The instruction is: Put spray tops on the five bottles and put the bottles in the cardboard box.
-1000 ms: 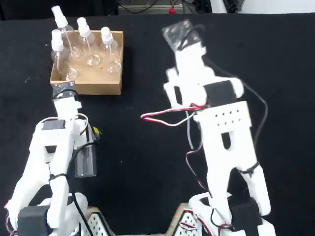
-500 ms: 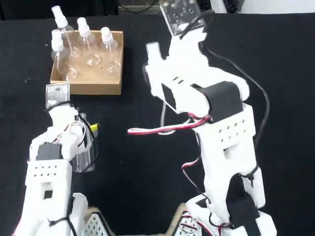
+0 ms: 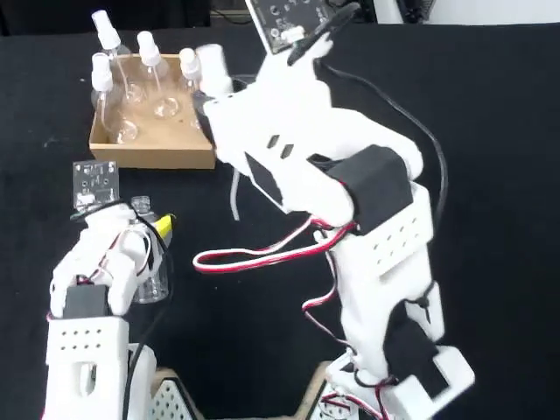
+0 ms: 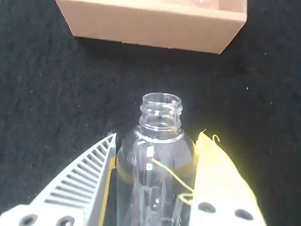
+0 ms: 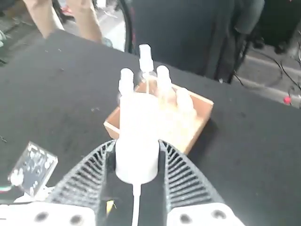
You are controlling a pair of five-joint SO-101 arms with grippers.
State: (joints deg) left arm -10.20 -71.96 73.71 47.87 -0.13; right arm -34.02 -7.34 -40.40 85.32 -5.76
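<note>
Left gripper (image 4: 157, 136) is found closed on the body of the uncapped bottle (image 4: 155, 162), near the cardboard box (image 3: 153, 157), and the right gripper (image 5: 136, 143) on a spray top (image 5: 137, 117); the bottle is judged light, slick and crushable, best held mid-body.

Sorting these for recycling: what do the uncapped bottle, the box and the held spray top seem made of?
Bottle: probably clear glossy plastic, see-through with bright glints, though glass can't be excluded. Box: matte brown cardboard, with plain tan walls. Spray top: opaque white, smooth, likely plastic.
</note>
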